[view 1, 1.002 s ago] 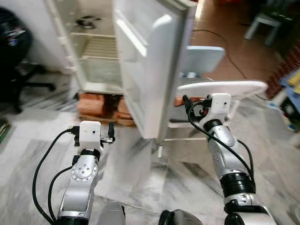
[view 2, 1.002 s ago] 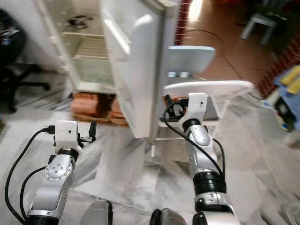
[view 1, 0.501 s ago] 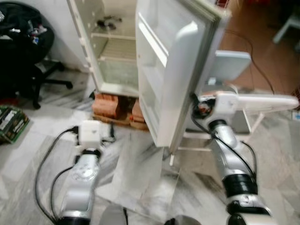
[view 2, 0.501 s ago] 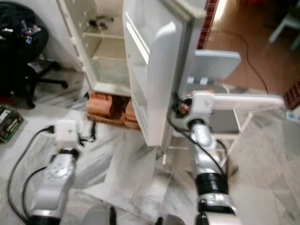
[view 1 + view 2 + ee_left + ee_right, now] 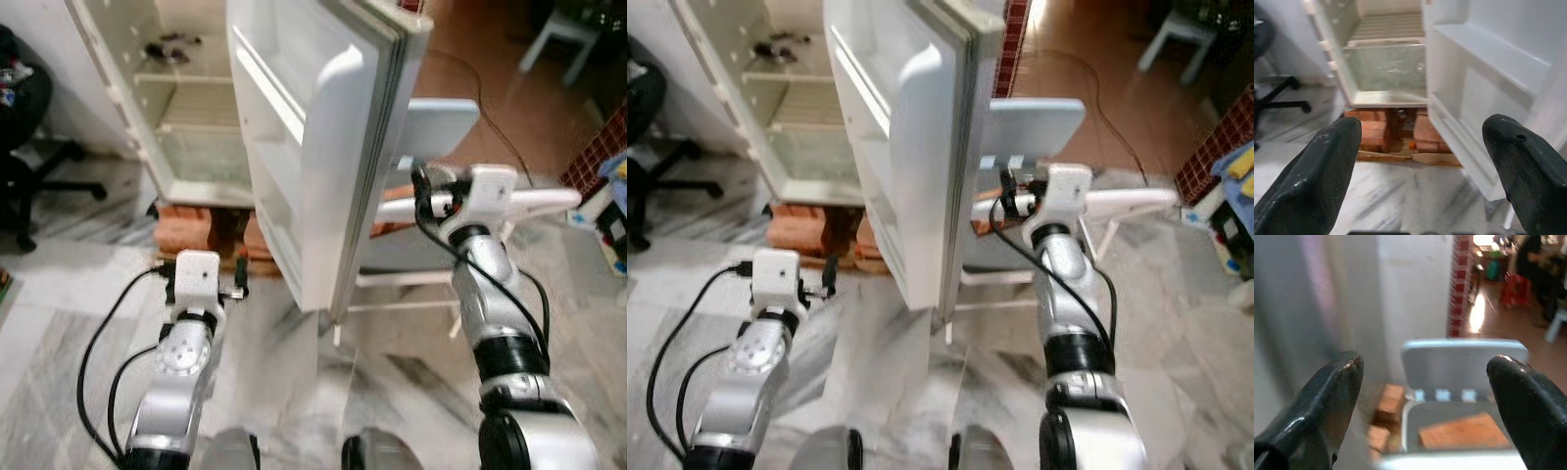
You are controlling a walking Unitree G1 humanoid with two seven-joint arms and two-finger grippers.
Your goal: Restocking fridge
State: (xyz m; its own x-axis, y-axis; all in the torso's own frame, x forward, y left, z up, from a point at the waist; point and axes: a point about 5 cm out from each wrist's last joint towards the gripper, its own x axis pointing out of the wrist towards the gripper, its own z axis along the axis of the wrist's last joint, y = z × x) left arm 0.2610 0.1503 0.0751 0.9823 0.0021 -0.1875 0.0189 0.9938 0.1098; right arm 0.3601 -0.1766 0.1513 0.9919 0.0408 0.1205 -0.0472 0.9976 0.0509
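Grey-veined marble floor (image 5: pixel 88 294), open white fridge (image 5: pixel 196 108) raised on red bricks (image 5: pixel 191 227) laid on a flat brown base, white plastic chair (image 5: pixel 1038 127) standing just beside the fridge door (image 5: pixel 323 147), black office-chair base (image 5: pixel 39 191) near the fridge's other side

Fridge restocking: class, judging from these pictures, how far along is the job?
Done: the fridge door stands wide open. In hand: nothing; the left gripper and right gripper are both open and empty. Left: all the stocking; the wire shelf and clear drawer look bare, apart from something small and dark higher up.
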